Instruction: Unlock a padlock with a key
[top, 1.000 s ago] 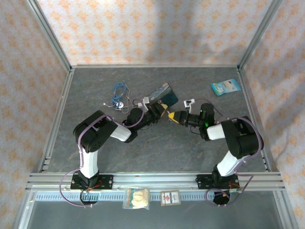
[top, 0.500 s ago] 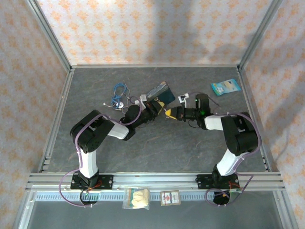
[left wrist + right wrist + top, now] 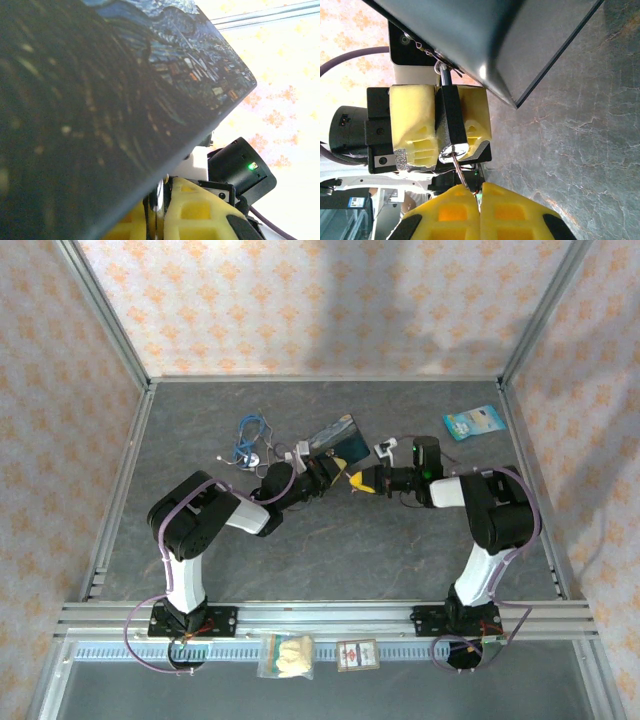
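Two robot arms meet near the middle of the grey stone-patterned bench (image 3: pixel 330 560), their yellow-padded pincers tip to tip just in front of a painted blue box (image 3: pixel 335 433). The left pincer (image 3: pixel 338 466) is clamped on the padlock (image 3: pixel 451 117), its foam pads pressed to both sides of the dark body. The thin silver shackle points toward the box and the silver end face points toward the other arm. The right pincer (image 3: pixel 359 480) is closed tight on the key (image 3: pixel 461 174), with no gap between its pads. In the right wrist view a thin silver shaft runs from those pads up to the padlock's end face and touches it. Whether the key is seated in the keyway cannot be told. The box leans overhead in both wrist views, with one edge close above the shackle. A blue cord bundle (image 3: pixel 248 443) lies to the left of the box, toward the bench's far edge. A light blue packet (image 3: pixel 472 422) sits near the far right corner, well apart from both arms.
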`<action>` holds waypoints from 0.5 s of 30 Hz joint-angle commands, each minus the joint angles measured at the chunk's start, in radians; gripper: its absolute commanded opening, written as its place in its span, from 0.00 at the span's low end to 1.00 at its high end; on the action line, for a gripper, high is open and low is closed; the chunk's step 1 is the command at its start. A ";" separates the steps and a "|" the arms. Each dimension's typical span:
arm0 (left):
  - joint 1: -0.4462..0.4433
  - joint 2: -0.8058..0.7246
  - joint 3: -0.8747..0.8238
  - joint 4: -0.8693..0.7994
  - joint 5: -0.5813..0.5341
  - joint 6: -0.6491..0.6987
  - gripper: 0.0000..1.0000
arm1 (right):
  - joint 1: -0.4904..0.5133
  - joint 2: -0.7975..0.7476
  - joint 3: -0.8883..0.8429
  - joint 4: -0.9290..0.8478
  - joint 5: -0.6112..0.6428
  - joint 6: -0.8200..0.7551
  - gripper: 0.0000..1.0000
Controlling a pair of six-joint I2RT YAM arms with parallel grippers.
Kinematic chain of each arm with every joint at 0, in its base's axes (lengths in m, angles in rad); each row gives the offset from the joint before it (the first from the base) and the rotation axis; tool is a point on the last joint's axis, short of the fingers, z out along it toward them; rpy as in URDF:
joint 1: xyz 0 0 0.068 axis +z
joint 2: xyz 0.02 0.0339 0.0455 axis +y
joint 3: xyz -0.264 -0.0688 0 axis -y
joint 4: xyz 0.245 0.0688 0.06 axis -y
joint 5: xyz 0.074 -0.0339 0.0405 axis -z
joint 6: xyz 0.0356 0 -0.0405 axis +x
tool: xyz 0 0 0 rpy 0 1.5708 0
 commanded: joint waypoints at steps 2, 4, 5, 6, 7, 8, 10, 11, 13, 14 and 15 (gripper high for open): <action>-0.109 -0.037 0.016 0.208 0.304 0.033 0.00 | -0.015 0.026 0.019 0.218 0.221 0.178 0.00; -0.118 -0.027 0.020 0.218 0.301 0.034 0.00 | -0.015 0.037 -0.001 0.311 0.236 0.268 0.00; -0.122 -0.023 0.020 0.224 0.297 0.033 0.00 | -0.015 0.043 -0.017 0.366 0.247 0.317 0.00; -0.124 -0.019 0.021 0.232 0.293 0.031 0.00 | -0.014 0.046 -0.034 0.413 0.257 0.359 0.00; -0.126 -0.015 0.023 0.235 0.290 0.030 0.00 | -0.012 0.051 -0.056 0.480 0.273 0.411 0.00; -0.128 -0.015 0.028 0.234 0.287 0.033 0.00 | -0.008 0.056 -0.079 0.549 0.286 0.458 0.00; -0.137 -0.017 0.042 0.208 0.283 0.051 0.00 | 0.000 0.067 -0.108 0.647 0.305 0.520 0.00; -0.142 -0.018 0.052 0.171 0.282 0.066 0.00 | 0.003 0.073 -0.117 0.678 0.314 0.537 0.00; -0.155 -0.021 0.073 0.120 0.281 0.096 0.00 | 0.009 0.077 -0.116 0.681 0.324 0.530 0.00; -0.162 -0.022 0.083 0.094 0.282 0.111 0.00 | 0.013 0.078 -0.113 0.680 0.330 0.526 0.00; -0.168 -0.023 0.089 0.080 0.282 0.119 0.00 | 0.015 0.078 -0.107 0.676 0.334 0.523 0.00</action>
